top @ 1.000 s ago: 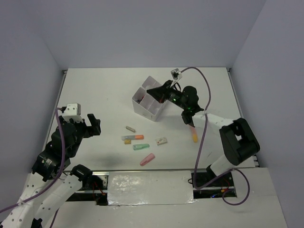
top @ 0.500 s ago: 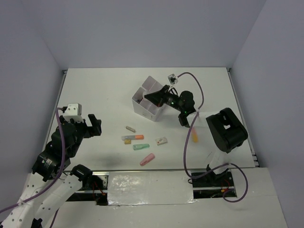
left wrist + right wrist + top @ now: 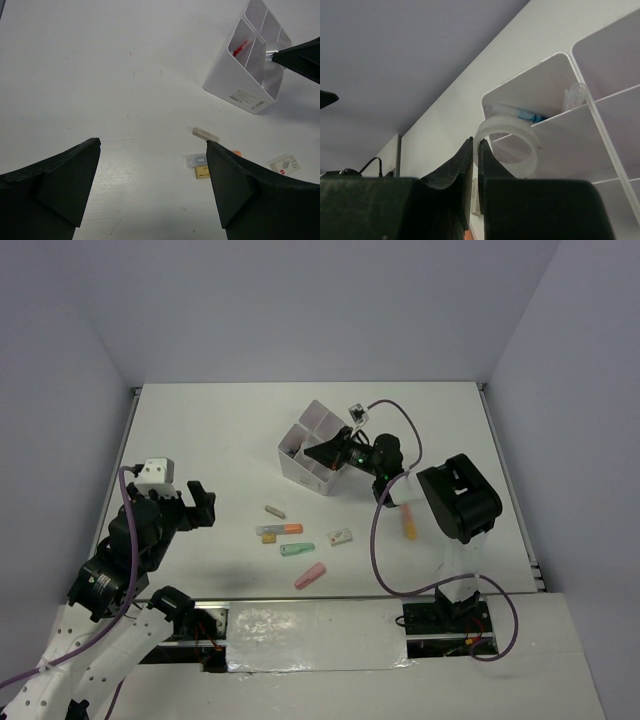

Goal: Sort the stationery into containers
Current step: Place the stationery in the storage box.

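My right jaws pinch the clear tape roll [image 3: 532,150] by its wall. The divided box [image 3: 540,85] opens directly ahead, touching or nearly so. My left jaws, spread and empty, hang well apart.

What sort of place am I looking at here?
Likely a robotics lab's test cell: two jointed robot arms bolted to a white table, plain walls around it, and a translucent white six-compartment plastic box.

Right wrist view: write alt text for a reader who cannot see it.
The right claw is shut on the edge of a clear tape roll, holding it in front of the white divided box. A blue pen lies in the corner compartment behind the roll.
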Robot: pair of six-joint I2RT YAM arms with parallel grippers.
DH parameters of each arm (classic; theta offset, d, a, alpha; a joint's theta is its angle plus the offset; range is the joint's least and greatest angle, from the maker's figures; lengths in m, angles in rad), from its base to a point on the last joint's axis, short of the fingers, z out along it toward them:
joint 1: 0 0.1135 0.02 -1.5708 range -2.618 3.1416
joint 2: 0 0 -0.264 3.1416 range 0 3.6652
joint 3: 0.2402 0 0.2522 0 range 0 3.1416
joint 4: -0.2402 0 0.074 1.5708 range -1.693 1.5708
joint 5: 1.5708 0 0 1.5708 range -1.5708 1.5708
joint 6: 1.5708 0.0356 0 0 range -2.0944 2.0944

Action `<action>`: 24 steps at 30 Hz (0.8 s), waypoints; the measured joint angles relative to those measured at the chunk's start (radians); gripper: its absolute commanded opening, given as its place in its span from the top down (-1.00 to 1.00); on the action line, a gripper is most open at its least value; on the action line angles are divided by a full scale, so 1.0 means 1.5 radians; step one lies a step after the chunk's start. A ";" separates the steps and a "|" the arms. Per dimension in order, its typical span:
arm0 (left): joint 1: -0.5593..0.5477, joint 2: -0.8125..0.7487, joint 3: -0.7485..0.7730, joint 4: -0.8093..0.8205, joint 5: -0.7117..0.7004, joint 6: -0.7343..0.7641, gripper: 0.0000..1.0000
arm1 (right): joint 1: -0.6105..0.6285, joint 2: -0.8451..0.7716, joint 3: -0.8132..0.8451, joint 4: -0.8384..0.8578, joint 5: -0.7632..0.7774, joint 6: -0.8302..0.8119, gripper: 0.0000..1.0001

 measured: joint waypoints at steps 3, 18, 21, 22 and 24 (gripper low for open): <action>0.000 0.000 0.000 0.000 0.004 0.002 -0.99 | -0.003 0.013 0.004 0.009 -0.009 0.005 0.75; 0.000 -0.005 -0.004 0.009 0.019 0.014 -0.99 | -0.008 0.026 0.017 0.027 -0.024 0.017 0.14; 0.000 -0.005 -0.004 0.011 0.020 0.014 -0.99 | -0.008 0.026 0.017 0.026 -0.024 0.015 0.14; 0.000 -0.005 -0.004 0.011 0.020 0.014 -0.99 | -0.008 0.026 0.017 0.025 -0.024 0.012 0.14; 0.000 -0.005 -0.004 0.011 0.020 0.014 -0.99 | -0.008 0.026 0.017 0.020 -0.023 0.007 0.14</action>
